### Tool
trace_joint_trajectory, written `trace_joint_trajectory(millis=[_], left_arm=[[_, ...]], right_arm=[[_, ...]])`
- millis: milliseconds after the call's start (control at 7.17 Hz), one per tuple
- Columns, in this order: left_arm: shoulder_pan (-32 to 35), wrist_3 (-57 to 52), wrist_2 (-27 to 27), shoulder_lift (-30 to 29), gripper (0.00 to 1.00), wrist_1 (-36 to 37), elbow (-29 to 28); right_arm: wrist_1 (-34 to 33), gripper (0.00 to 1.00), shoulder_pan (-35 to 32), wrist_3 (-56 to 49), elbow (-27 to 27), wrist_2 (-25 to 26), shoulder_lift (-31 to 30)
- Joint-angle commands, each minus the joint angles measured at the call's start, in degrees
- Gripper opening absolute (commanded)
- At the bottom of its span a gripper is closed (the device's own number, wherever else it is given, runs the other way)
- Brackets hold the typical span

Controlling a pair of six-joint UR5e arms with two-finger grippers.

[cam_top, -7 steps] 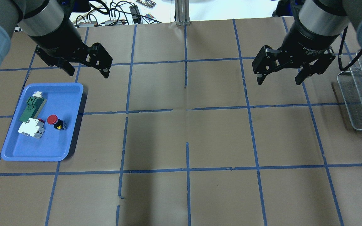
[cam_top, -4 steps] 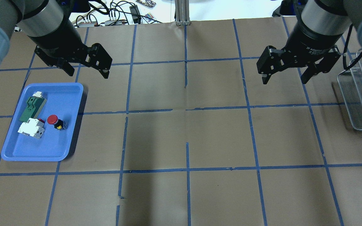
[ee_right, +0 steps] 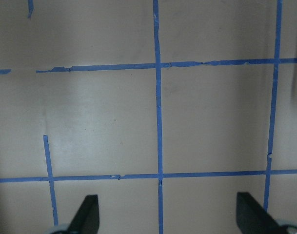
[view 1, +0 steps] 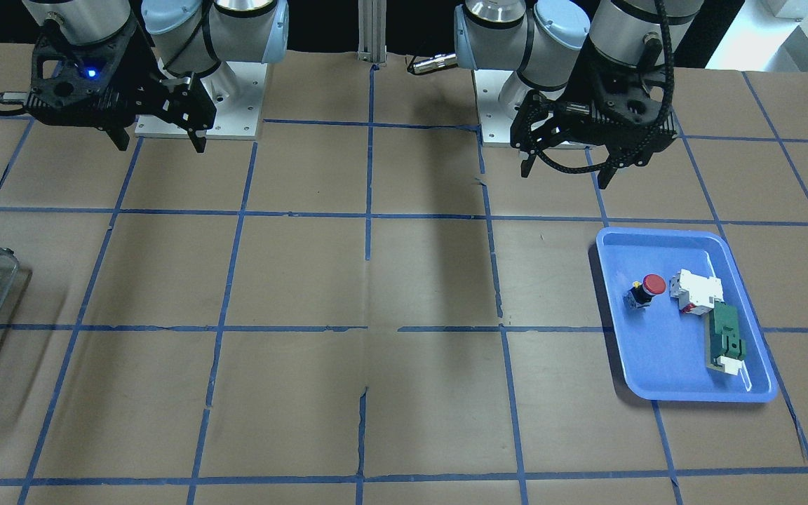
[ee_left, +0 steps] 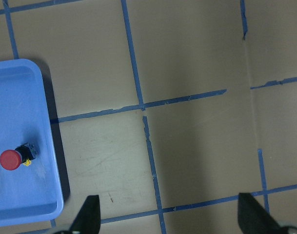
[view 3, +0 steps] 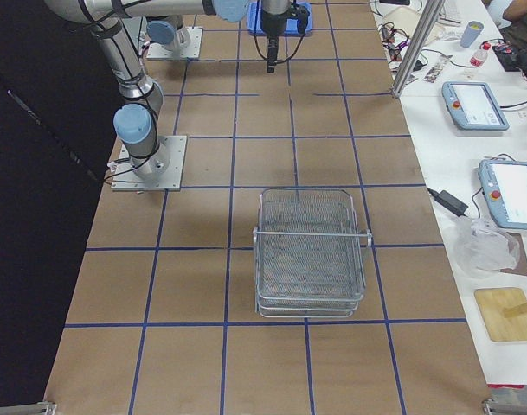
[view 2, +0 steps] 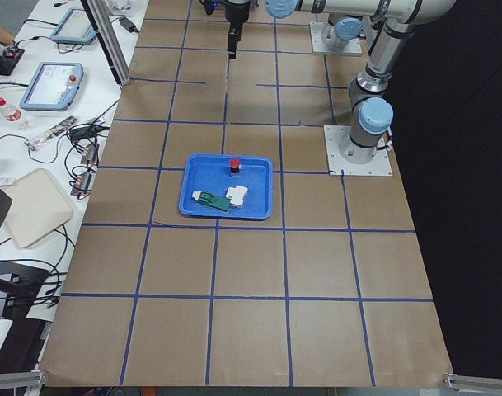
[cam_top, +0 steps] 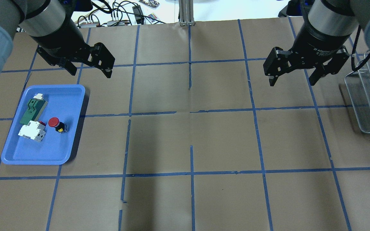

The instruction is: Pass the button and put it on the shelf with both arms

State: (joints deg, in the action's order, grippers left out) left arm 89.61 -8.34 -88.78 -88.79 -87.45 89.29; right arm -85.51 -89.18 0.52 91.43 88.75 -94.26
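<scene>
The button (cam_top: 54,122), red cap on a black body, lies in the blue tray (cam_top: 43,150) at the table's left, next to a white-and-red block. It also shows in the front view (view 1: 653,284), the left side view (view 2: 234,163) and the left wrist view (ee_left: 10,160). My left gripper (cam_top: 91,74) hangs open and empty above the table beyond the tray's far right corner (view 1: 564,177). My right gripper (cam_top: 292,83) hangs open and empty (view 1: 161,146), left of the wire-mesh shelf (cam_top: 369,96). The shelf shows whole in the right side view (view 3: 308,251).
The white-and-red block (cam_top: 32,132) and a green flat part (cam_top: 32,110) lie in the tray beside the button. Brown paper with blue tape lines covers the table (cam_top: 191,141). Cables and a metal post (cam_top: 186,12) stand at the far edge.
My right gripper has shifted a little to the right, toward the shelf, still open. My left gripper and the button have barely moved.
</scene>
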Motion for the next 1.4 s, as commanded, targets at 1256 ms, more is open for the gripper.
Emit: trace_joint_trajectory(millis=[1256], left_arm=[[-25.9,-13.3,-1.7,-18.4,1.0,26.9,17.2]], right_arm=[[0.3,1.0,0.0,0.6,1.1,-0.4,1.4]])
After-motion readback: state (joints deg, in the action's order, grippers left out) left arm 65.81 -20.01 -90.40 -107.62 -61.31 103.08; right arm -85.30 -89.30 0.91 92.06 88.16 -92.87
